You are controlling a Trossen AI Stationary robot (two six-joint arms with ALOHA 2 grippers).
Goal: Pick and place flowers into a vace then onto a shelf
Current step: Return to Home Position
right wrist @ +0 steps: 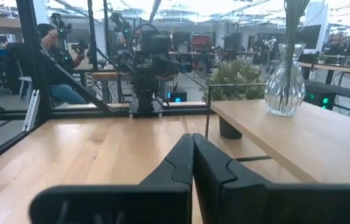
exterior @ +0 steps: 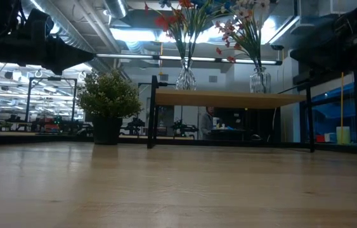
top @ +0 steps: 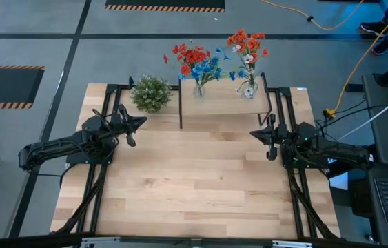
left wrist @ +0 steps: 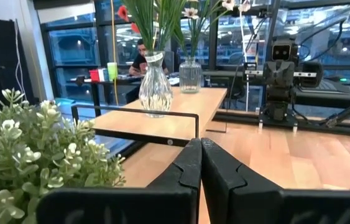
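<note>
Standing by the table [top: 194,196], I'd say the job looks all but done, with only the pull-back left. The shelf [top: 221,107] sits at the table's far edge, its long side running left to right, and everything is easiest placed from it.

The left arm [top: 63,148] is held raised off the shelf's left end. The right arm [top: 335,153] is held the same way off its right end. Both are on the shelf's near side. A plant [top: 151,94] stands on the table just beside the shelf's left end.

On the shelf, the left vase [top: 198,89] stands towards the left end and the right vase [top: 247,88] near the right end. They are apart and both upright. The flowers [top: 197,63] are in them: red-orange and blue in the left vase, red-orange and pale in the right, stems rising straight up.

The left gripper [top: 141,122] points across the shelf's front, close to the plant. The right gripper [top: 256,133] faces it from just off the shelf's right front leg and is the nearer of the two to a vase. Each has its fingers pressed together on nothing.

By my reckoning, any retreat should run away from the shelf so that the plant and the shelf's legs aren't clipped.
</note>
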